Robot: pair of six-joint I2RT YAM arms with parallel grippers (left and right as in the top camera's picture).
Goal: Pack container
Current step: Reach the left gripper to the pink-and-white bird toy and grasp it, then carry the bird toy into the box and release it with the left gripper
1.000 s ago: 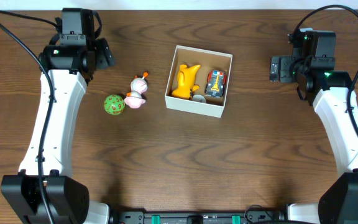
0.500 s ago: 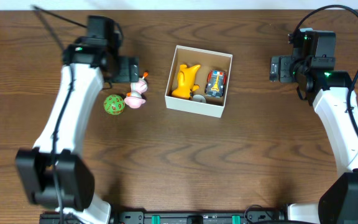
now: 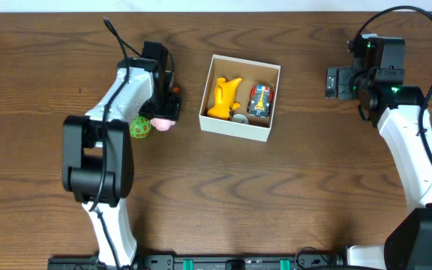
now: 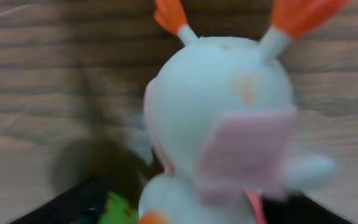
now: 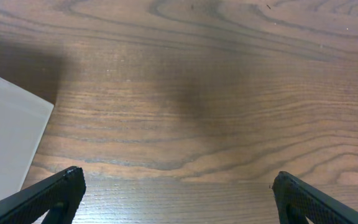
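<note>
Now, L claw (image 3: 168, 103) sits right over the pink toy (image 4: 222, 118), which fills the gap btw its jaws, but can't tell if it's pinched; R claw (image 3: 330, 82) hangs spread wide, well right of the box (image 3: 235, 129). Box is mid-table, just right of the pink toy, w/ a yellow toy (image 3: 223, 97) & car (image 3: 260, 101) inside. Best to close square on the round body, then lift straight up, clear of the ball (image 3: 139, 127) just beside it
</note>
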